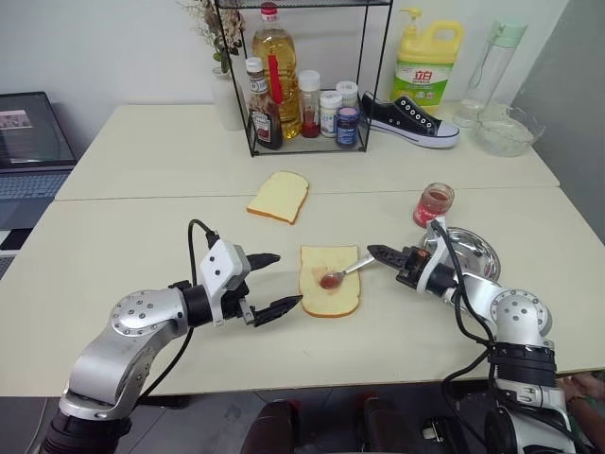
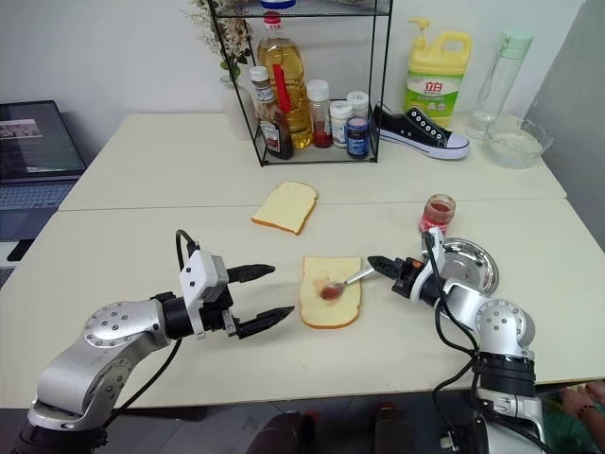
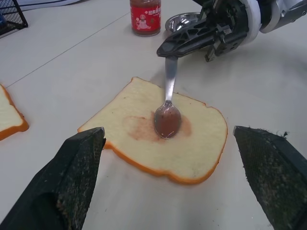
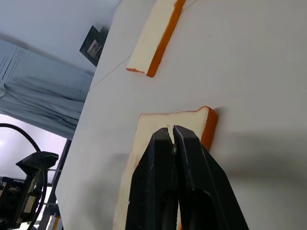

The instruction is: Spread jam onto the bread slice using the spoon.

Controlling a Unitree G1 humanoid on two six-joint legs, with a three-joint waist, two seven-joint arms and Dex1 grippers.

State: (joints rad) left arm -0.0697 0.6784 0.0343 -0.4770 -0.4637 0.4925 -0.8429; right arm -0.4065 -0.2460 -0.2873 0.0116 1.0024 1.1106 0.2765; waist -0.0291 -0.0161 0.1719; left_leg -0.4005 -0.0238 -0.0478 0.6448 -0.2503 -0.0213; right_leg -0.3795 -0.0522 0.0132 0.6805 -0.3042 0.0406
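Two grippers flank the bread slice [image 1: 329,280], which lies flat on the table [image 1: 142,236] near the front edge. The right gripper [image 1: 376,253] is clamped on the handle of the spoon [image 1: 342,273], whose red-smeared bowl rests on a pinkish smear at the slice's middle. The left gripper [image 1: 272,284] hovers just left of the slice, fingers spread wide with nothing between them. The jam [image 1: 434,204] sits in its glass jar farther right, beside a round steel dish [image 1: 468,251]. A smaller slice [image 1: 279,197] lies farther back.
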